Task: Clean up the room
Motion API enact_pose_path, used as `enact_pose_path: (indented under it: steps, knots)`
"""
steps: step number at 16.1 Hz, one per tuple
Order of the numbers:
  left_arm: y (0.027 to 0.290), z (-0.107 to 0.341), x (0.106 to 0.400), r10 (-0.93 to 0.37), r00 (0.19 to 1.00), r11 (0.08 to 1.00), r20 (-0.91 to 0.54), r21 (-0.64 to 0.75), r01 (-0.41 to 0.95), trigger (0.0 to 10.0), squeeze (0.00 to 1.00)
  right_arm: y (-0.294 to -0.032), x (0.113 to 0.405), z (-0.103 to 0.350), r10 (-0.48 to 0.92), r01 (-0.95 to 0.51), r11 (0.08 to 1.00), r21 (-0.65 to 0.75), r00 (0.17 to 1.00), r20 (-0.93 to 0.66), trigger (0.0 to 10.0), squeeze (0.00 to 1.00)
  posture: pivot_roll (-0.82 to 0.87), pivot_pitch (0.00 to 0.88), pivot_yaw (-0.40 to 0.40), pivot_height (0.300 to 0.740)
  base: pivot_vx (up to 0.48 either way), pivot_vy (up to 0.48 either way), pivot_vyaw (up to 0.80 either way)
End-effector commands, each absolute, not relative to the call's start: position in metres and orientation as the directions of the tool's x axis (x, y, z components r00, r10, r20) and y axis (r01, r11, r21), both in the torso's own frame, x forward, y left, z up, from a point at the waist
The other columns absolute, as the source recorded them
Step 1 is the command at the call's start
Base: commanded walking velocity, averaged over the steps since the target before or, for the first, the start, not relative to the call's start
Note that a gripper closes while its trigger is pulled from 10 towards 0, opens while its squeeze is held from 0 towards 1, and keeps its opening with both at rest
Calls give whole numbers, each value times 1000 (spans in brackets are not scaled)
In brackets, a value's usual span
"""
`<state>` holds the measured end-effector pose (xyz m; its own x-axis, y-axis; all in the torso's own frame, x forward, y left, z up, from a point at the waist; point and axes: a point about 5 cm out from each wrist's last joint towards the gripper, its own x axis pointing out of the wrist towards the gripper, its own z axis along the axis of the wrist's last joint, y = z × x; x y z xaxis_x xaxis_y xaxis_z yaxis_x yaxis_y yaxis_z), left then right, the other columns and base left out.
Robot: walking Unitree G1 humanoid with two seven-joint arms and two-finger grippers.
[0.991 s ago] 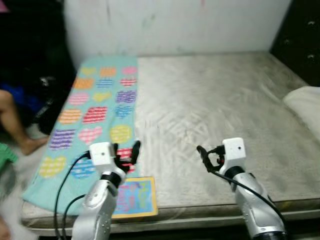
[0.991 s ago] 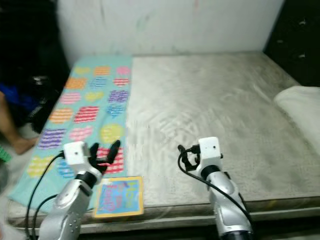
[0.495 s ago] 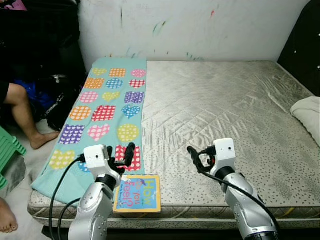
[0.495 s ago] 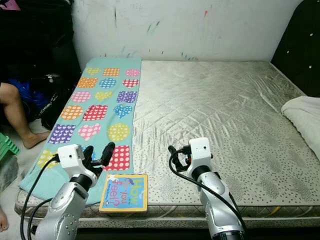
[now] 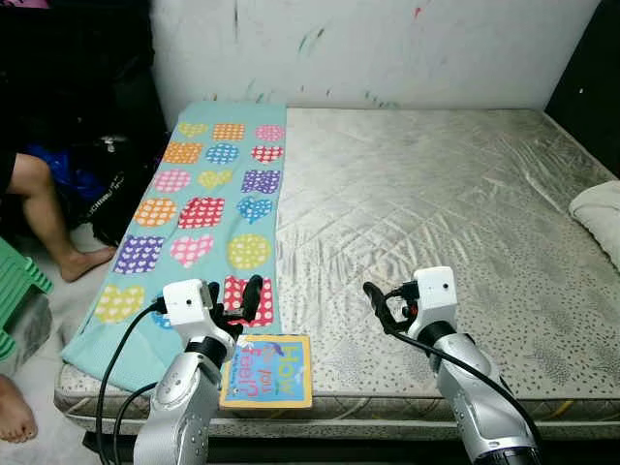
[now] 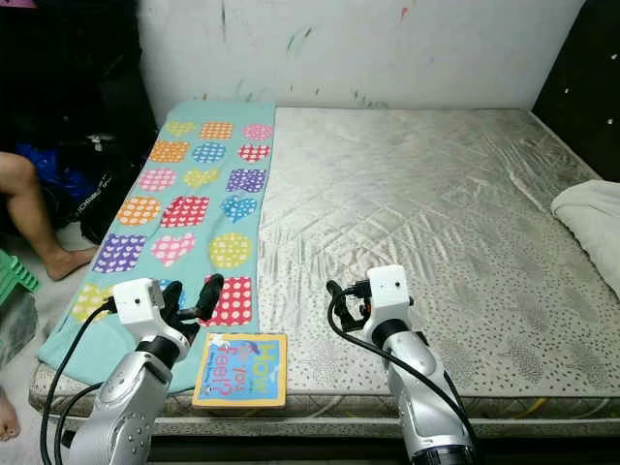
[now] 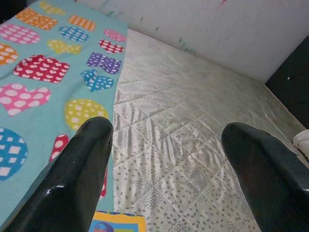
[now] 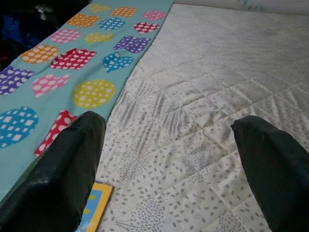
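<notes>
children's book (image 5: 266,370) lies flat at the mattress (image 5: 436,203) front edge, beside the teal blanket (image 5: 194,213) (hearts and dots). left gripper (image 5: 235,302) hovers just behind it, fingers spread wide. right gripper (image 5: 381,305) hangs over bare mattress, equally wide.

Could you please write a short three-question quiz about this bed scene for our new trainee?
1. True or false: the left claw grips the yellow-bordered picture book.
2. Which lies along the bare quilted mattress's left side? A) teal patterned blanket B) striped rug
3. Fill in: the white pillow lies at the mattress's ___ edge.

Key: 1 false, it is open above it; 2 A; 3 right.
</notes>
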<state>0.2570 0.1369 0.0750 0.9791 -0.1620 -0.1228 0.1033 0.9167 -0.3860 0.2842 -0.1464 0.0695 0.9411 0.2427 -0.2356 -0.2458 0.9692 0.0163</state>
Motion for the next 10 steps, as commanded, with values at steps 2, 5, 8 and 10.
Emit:
enact_pose_path:
  steps: [2,5,8,10]
  knots:
    - [135,71,258,-160,974,923,-159,-375,91,10000,0,-148,286,68,231,-239,971,3,939,-256,10000,0,-101,0,-14,740,0,0,0]
    - [136,69,257,-151,971,926,-188,-371,72,10000,0,-153,285,66,204,-217,976,-20,942,-266,10000,0,-101,0,-14,740,0,0,0]
    - [137,68,254,-151,968,919,-200,-388,63,10000,0,-156,285,65,189,-202,979,-22,944,-269,10000,0,-93,0,-15,740,0,0,0]
    - [137,69,254,-155,969,918,-191,-391,70,10000,0,-156,286,66,184,-186,982,17,946,-266,10000,0,-91,0,-17,740,0,0,0]
